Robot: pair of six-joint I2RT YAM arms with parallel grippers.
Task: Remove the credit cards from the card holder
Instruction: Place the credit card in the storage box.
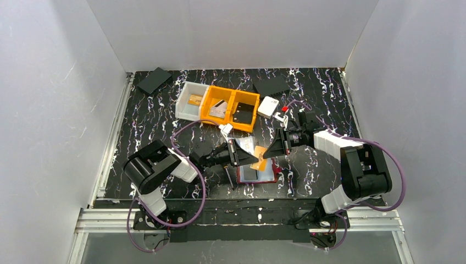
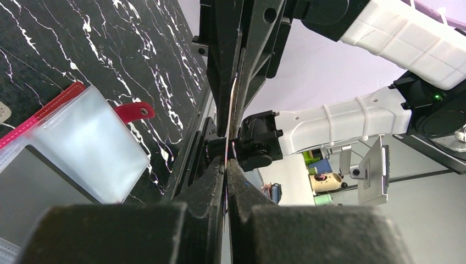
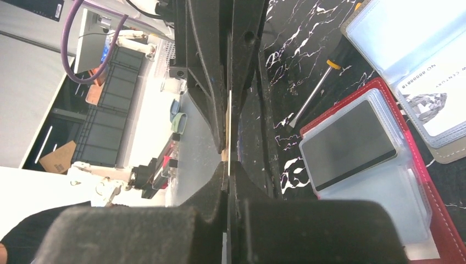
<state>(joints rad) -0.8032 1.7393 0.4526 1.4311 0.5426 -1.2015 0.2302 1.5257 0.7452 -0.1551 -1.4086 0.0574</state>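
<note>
An orange credit card [image 1: 259,158] hangs above the open red card holder [image 1: 256,175], gripped at both ends. My left gripper [image 1: 249,157] is shut on its left end and my right gripper [image 1: 267,152] on its right end. In the left wrist view the card [image 2: 229,118] shows edge-on between my shut left gripper [image 2: 226,161] and the right gripper's fingers opposite. The right wrist view shows the same card [image 3: 229,118] edge-on in my shut right gripper [image 3: 227,163]. The red holder [image 3: 444,223] lies open with a dark card [image 3: 349,144] in a clear sleeve.
A second, grey holder [image 3: 439,154] with clear sleeves and a white card lies behind the red one. A screwdriver [image 3: 313,98] lies beside it. A white bin [image 1: 192,100], an orange bin [image 1: 231,108], a white box [image 1: 267,106] and two black pads [image 1: 154,80] stand farther back.
</note>
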